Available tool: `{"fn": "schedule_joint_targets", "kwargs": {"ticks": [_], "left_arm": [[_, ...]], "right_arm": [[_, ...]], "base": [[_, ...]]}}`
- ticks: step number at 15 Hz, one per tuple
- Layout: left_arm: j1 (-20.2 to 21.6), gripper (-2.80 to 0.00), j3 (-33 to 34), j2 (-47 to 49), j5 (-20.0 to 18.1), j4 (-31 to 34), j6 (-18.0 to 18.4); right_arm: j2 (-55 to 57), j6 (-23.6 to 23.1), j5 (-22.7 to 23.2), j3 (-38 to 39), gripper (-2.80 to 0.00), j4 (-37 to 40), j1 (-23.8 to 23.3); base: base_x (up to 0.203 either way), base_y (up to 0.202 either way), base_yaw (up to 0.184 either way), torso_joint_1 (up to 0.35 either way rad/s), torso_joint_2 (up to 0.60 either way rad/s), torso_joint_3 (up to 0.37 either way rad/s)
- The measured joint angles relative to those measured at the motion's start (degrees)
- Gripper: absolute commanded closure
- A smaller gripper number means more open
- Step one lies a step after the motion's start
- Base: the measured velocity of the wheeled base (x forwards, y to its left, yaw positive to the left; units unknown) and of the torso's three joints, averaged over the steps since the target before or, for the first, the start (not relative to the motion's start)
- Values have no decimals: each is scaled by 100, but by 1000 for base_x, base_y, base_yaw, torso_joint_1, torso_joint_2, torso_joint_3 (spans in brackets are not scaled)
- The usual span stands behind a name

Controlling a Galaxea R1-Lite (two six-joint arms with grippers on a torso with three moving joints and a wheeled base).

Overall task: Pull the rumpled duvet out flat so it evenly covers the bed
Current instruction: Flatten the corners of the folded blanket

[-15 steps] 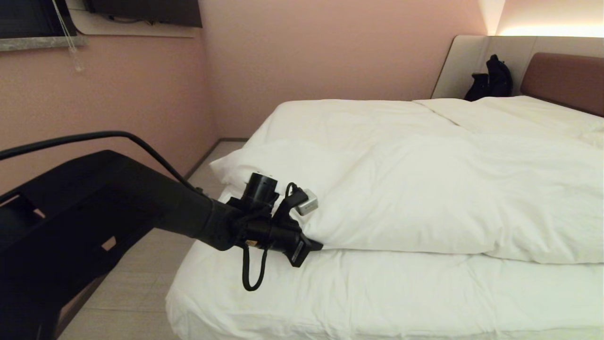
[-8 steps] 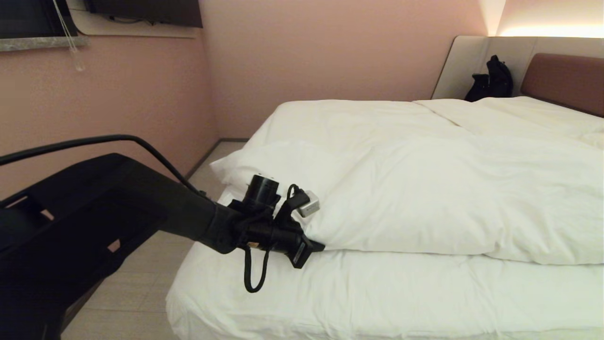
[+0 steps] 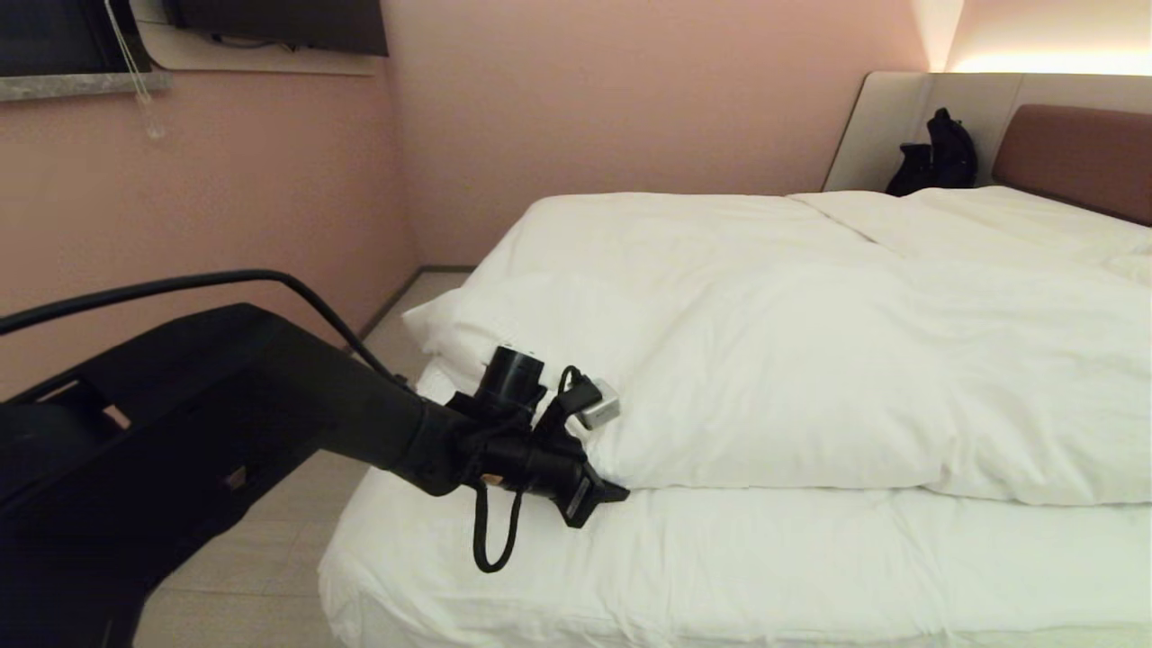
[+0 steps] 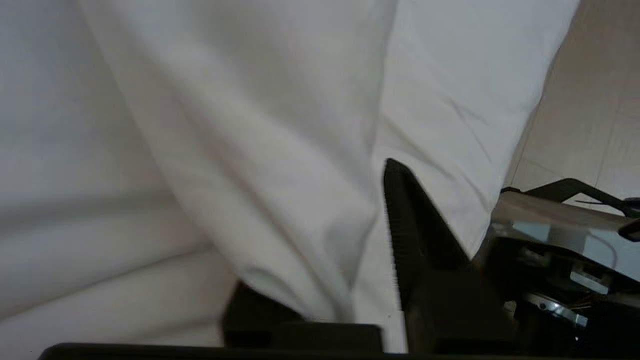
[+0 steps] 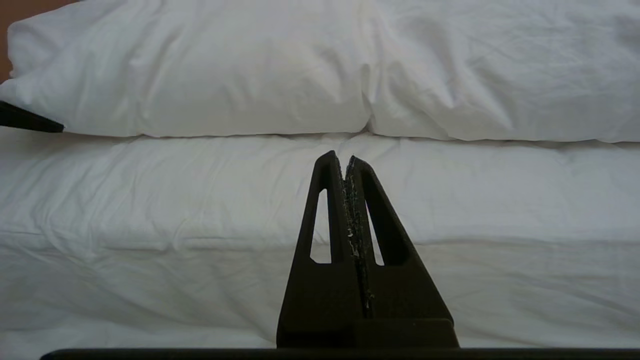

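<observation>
Left gripper (image 3: 605, 493) sitting at duvet (image 3: 774, 378) edge, jaws parted around fold; right gripper (image 5: 346, 162) pressed together, facing bed (image 3: 720, 567). Pink wall (image 3: 612, 99) standing behind.

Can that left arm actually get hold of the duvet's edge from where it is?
Probably yes. The left claw is already at the duvet edge, and the left wrist view shows a fold of it lying between its parted fingers.
</observation>
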Motion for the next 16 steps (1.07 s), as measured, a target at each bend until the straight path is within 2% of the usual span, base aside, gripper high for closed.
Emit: {"fn": "schedule_joint_targets", "kwargs": {"ticks": [7,11,14,16], "left_arm": [[55,-280,83,-269,64,-117,-30],[171,-280,100,-738,463,-136,-10],[227,-280,89,-844,996,-138,-32],[287,-280,115,-897,1117,-141,-45]], "right_arm": [[0,2,0,0,0,0,0],[0,2,-5,0,0,1,0],[0,2,-2,0,0,1,2],[0,5,-5,0,0,3,2]], "base": [[0,0,0,0,0,0],[0,0,0,0,0,0],[0,0,0,0,0,0],[0,0,0,0,0,0]]}}
